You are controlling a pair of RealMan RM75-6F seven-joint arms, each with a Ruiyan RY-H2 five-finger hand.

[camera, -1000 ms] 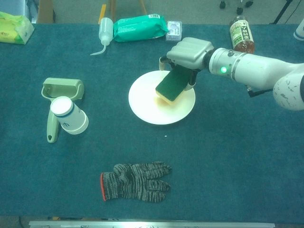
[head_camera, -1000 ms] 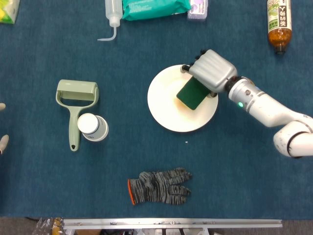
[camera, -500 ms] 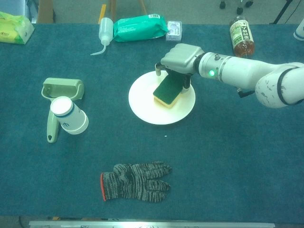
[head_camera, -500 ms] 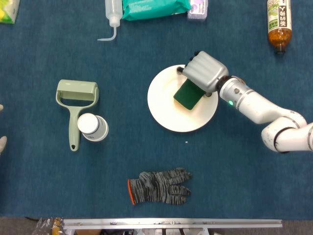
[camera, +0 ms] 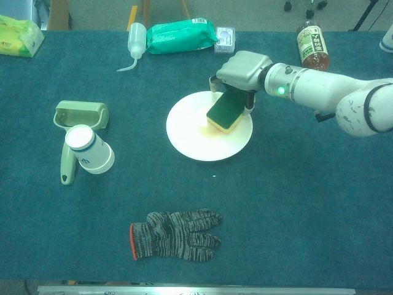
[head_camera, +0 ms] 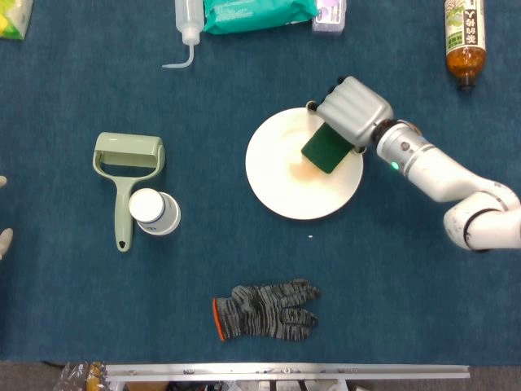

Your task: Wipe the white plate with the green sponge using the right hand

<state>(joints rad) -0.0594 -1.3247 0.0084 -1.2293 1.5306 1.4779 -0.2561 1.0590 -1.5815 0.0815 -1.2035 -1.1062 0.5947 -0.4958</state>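
Blue cloth-covered table (camera: 319,209), metal rail at front edge (head_camera: 285,371), grey floor behind.

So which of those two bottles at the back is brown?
The labelled bottle at the far right holds something brown; the squeeze bottle with a bent spout is whitish.

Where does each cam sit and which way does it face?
Head view: high above the table, looking nearly straight down; shows the right hand and white forearm holding the green sponge on the round white plate, plus pale fingers of the left hand at the left edge.
Chest view: lower, in front of the near table edge, looking forward and down across it; shows the right hand and arm only.
Shared: plate, sponge, right hand, grey knit glove, pale green roller.
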